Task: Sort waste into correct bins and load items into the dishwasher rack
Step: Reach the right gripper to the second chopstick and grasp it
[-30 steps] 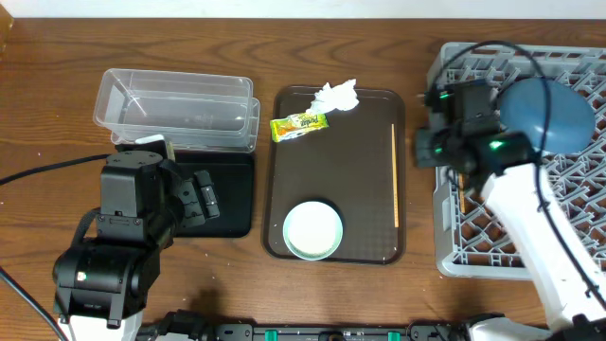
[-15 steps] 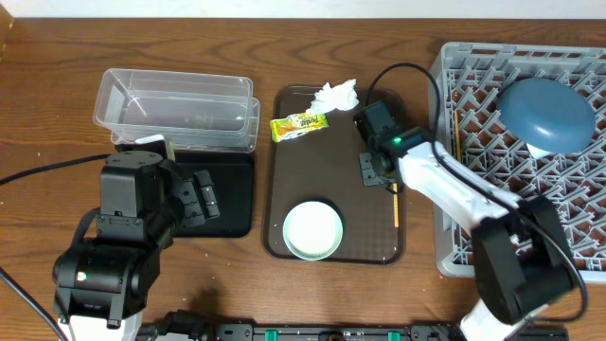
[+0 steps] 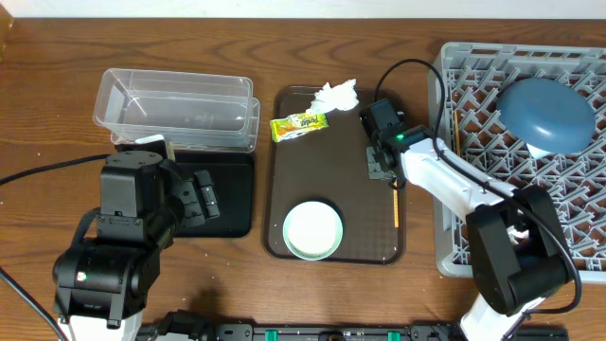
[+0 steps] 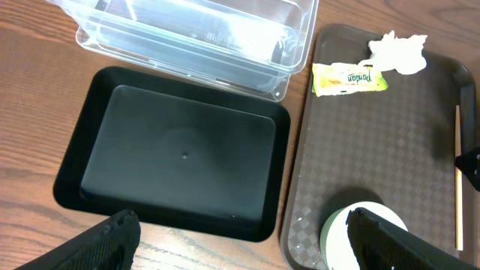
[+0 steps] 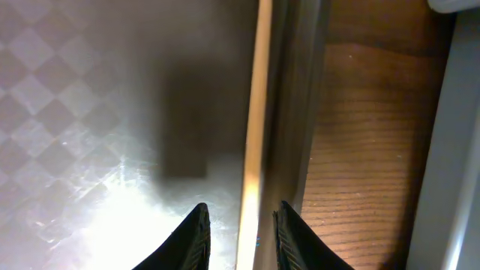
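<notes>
My right gripper is low over the right side of the brown tray. Its jaws are open and stand on either side of a thin wooden chopstick, which also shows overhead. In the right wrist view the right gripper is not clamped on it. My left gripper is open and empty above the black tray. The crumpled white tissue and the yellow-green wrapper lie at the tray's far end. The pale-green bowl sits at its near end.
The clear tub stands behind the black tray. The grey rack at the right holds the dark-blue bowl and another chopstick. The tray's raised rim runs just right of the chopstick.
My right arm has swung left from the rack to the brown tray and come down over the chopstick. The left arm has not moved.
</notes>
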Action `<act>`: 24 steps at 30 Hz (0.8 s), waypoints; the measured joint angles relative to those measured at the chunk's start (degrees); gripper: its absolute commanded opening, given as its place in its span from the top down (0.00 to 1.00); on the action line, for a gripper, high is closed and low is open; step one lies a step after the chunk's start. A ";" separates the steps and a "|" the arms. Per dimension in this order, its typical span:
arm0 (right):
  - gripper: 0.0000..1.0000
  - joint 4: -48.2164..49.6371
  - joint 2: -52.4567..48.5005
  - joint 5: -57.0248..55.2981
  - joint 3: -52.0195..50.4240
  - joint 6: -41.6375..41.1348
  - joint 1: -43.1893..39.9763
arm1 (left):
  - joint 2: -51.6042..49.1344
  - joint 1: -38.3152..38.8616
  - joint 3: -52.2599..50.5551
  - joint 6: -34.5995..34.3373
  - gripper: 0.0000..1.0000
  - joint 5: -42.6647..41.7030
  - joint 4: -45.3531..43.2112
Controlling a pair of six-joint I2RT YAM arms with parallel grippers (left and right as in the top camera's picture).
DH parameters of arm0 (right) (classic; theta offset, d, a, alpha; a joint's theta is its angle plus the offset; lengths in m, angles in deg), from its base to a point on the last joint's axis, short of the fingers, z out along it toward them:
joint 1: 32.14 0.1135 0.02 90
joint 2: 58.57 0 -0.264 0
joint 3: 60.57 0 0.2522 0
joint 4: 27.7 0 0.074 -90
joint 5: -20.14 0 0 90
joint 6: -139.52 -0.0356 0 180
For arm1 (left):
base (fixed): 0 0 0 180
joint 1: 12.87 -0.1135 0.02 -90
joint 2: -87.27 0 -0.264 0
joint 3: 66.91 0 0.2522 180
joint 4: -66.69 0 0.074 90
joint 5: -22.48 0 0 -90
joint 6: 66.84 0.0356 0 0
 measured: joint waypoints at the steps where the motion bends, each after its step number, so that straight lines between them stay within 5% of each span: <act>1: 0.76 -0.15 -0.39 -0.15 0.00 0.00 0.00 | 0.00 0.00 0.00 0.00 0.09 0.00 0.00; 5: 0.86 -0.42 -1.75 2.05 0.00 0.37 0.02 | 0.00 0.00 0.00 0.00 0.09 0.00 0.00; 14: 0.91 -1.49 -2.21 5.92 0.00 -0.50 0.44 | 0.00 0.00 0.00 -0.02 0.09 0.00 0.02; 24: 0.79 -0.96 -1.29 5.20 0.00 0.39 0.83 | 0.00 0.00 0.00 0.00 0.10 0.02 0.00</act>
